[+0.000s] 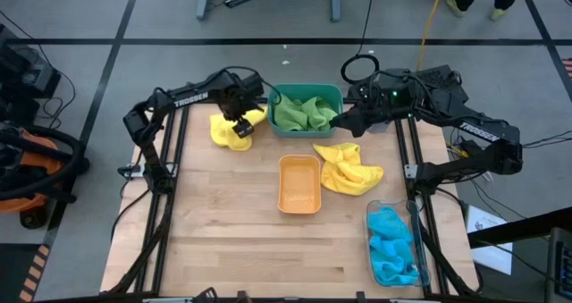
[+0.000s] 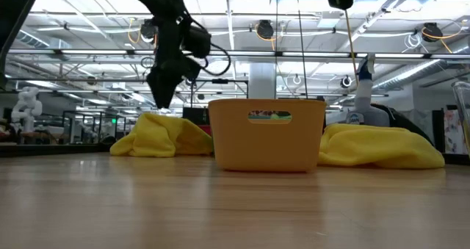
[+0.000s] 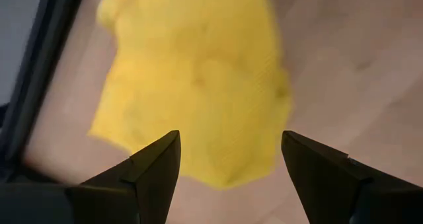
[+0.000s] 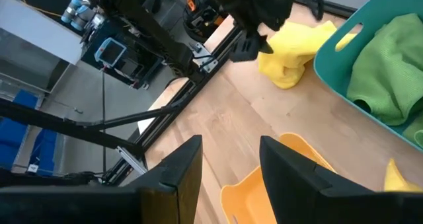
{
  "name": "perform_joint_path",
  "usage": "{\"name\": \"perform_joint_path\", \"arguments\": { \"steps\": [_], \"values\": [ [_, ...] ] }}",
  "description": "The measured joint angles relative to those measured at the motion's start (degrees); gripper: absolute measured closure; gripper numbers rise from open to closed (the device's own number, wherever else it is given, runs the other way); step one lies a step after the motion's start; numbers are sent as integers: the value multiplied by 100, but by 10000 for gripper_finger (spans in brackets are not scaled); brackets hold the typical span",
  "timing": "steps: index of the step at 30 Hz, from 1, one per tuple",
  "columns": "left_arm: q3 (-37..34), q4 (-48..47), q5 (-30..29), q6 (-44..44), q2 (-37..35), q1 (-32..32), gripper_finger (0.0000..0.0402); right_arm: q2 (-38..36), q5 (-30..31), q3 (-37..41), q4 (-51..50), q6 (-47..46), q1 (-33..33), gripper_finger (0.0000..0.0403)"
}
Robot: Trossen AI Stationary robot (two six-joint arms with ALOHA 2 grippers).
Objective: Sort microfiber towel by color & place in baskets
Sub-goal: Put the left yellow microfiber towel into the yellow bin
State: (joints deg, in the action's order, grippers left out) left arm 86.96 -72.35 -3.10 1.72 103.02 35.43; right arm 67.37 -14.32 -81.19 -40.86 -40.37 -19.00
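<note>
green soft towels [image 1: 304, 113] are lying in the teal plastic basket [image 1: 306, 92], blue ones [image 1: 393, 246] in the clear tub [image 1: 420, 249]; two yellow cloths [image 1: 234, 130] are waiting beside the orange basket [image 1: 299, 183]. left gripper [image 1: 241, 124] is hovering, fingers apart, empty.

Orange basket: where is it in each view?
High: orange basket at table centre, empty.
Low: centre foreground, slot handle facing camera.
Left wrist: not in view.
Right wrist: rim beyond the jaws.
Shared landmark: yellow towel under the left gripper, seen in all four.
</note>
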Motion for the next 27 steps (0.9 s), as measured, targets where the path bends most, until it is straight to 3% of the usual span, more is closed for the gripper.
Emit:
{"name": "perform_joint_path", "arguments": {
  "steps": [2,8,10,13,19,27],
  "values": [
    [-200,27,-192,-36,2,-41,132,0,137,0,-2,-4,29,259],
    [-791,575,1,132,2,-146,134,0,415,0,4,-1,73,259],
    [-973,692,-263,-18,2,-178,146,0,415,0,6,3,73,259],
    [-1204,917,-454,-308,2,-183,200,0,414,0,7,10,73,259],
    [-1228,901,-768,-653,-36,-220,381,0,412,0,15,10,73,259],
    [-1191,757,-1102,-1211,-1175,-392,396,2,430,0,42,32,73,259]
  ]
}}
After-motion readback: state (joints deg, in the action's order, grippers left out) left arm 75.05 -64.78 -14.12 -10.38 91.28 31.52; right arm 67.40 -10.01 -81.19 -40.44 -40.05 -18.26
